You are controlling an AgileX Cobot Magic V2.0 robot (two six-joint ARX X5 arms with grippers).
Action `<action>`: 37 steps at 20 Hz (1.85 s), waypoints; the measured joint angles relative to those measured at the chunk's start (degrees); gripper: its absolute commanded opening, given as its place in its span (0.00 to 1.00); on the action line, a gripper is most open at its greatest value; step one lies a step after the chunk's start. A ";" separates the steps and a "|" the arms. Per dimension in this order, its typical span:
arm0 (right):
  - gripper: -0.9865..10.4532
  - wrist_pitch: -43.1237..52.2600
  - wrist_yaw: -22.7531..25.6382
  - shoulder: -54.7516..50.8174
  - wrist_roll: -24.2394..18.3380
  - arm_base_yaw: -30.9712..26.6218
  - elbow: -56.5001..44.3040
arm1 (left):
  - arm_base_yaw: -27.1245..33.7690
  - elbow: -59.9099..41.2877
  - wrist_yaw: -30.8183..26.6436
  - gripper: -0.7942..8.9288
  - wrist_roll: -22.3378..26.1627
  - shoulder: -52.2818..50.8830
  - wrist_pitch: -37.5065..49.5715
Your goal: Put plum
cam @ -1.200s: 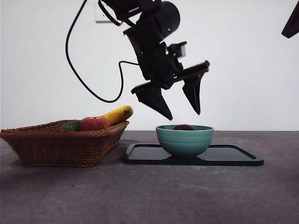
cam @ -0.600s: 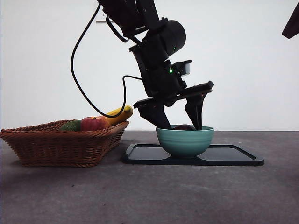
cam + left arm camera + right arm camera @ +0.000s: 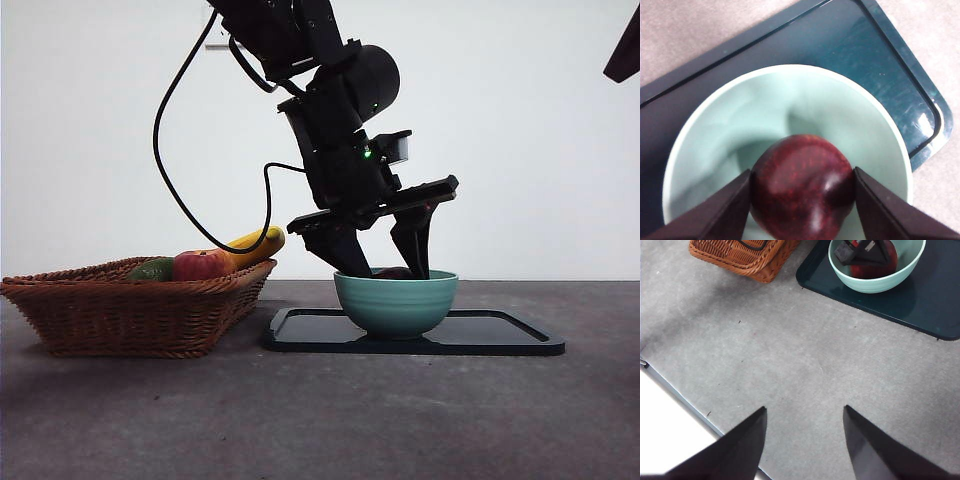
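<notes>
The plum (image 3: 802,195), dark maroon and glossy, lies inside a pale green bowl (image 3: 790,70). My left gripper (image 3: 802,171) reaches down into the bowl, and its two jaws press on the plum's opposite sides. In the front view only the plum's top (image 3: 395,272) peeks over the bowl's (image 3: 395,305) rim, between the left gripper's (image 3: 388,268) jaws. From the right wrist view, the bowl (image 3: 875,286) and plum (image 3: 887,265) appear far off, with the left gripper (image 3: 862,252) over them. My right gripper (image 3: 805,412) hangs open high above bare table.
The bowl stands on a dark tray (image 3: 500,338). To its left sits a wicker basket (image 3: 130,315) holding a red-yellow apple (image 3: 200,265), a banana (image 3: 255,243) and a dark green fruit (image 3: 150,270). A black tip of the waiting arm (image 3: 625,45) shows at the upper right.
The left gripper came down from above the bowl until its jaws went inside, then drew them slightly inward onto the plum. The plum stayed in the bowl.
</notes>
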 measured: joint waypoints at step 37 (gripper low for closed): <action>0.30 1.38 0.44 0.00 -0.04 0.00 0.00 | 20.22 -33.86 -4.44 0.34 2.56 -50.01 -1.20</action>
